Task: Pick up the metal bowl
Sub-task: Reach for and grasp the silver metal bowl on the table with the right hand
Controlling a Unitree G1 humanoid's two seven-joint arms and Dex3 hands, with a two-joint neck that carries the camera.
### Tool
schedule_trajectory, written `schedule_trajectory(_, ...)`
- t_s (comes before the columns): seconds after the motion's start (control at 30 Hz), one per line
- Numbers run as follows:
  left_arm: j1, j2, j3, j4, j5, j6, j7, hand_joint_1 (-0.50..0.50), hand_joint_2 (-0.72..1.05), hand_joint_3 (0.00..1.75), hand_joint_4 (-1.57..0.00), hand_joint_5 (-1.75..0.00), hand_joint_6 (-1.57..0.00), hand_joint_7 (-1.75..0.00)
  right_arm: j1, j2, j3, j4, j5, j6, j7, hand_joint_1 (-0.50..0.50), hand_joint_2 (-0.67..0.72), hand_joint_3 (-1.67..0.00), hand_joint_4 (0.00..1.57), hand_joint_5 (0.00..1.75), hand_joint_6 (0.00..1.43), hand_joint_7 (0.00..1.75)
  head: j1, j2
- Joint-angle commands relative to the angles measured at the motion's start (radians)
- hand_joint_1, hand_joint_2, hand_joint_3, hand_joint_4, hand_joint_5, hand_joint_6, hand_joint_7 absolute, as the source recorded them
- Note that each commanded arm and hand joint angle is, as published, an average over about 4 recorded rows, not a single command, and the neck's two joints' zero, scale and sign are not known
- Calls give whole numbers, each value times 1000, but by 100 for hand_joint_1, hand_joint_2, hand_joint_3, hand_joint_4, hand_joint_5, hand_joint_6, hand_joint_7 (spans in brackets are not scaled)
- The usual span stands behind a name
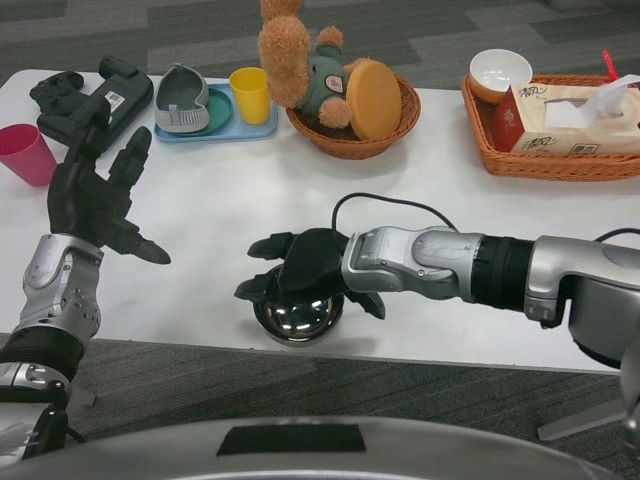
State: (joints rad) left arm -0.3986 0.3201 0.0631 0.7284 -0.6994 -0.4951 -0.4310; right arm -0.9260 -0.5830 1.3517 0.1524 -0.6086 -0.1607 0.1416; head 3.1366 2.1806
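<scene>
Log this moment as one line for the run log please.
right hand over bowl, fingers around rim | grip: unclear | bowl on table | left hand open, waiting

Looks like a robot lab or demo room set up in an office space, not anyone's home. The grey striped carpet tiles (180, 30) give it that office feel, and the plain white table (480, 215) is loaded with a random mix of test props: a plush toy (300, 60) in a wicker basket (350, 140), a game controller (55, 92), plastic cups (25, 152), a tissue box (570, 118) in an orange basket (560, 165).
</scene>
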Motion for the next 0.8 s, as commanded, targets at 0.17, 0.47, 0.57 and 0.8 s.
schedule_trajectory(0.17, 16, 14, -1, -1, -21, -10, -2, -50, -37, 9, -22, 0, -5, 0, -33, -10, 45, -9, 36, -11, -26, -17, -13, -16, 0, 0, 0, 0, 13, 14)
schedule_trajectory(0.47, 24, 19, 1, -1, -26, -10, -2, -50, -37, 9, -22, 0, -5, 0, -78, 1, 112, 10, 91, -26, -46, -17, -19, -16, 0, 0, 0, 0, 16, 25)
schedule_trajectory(0.57, 24, 20, 0, -1, -26, -10, -2, -50, -37, 9, -22, 0, -5, 0, -96, 9, 137, 23, 104, -34, -50, -14, -16, -16, 0, 0, 0, 0, 21, 33)
schedule_trajectory(0.8, 24, 22, 0, -1, -26, -10, -2, -50, -37, 9, -22, 0, -5, 0, -165, 37, 225, 58, 154, -36, -57, -17, -16, -16, 0, 0, 0, 0, 12, 33)
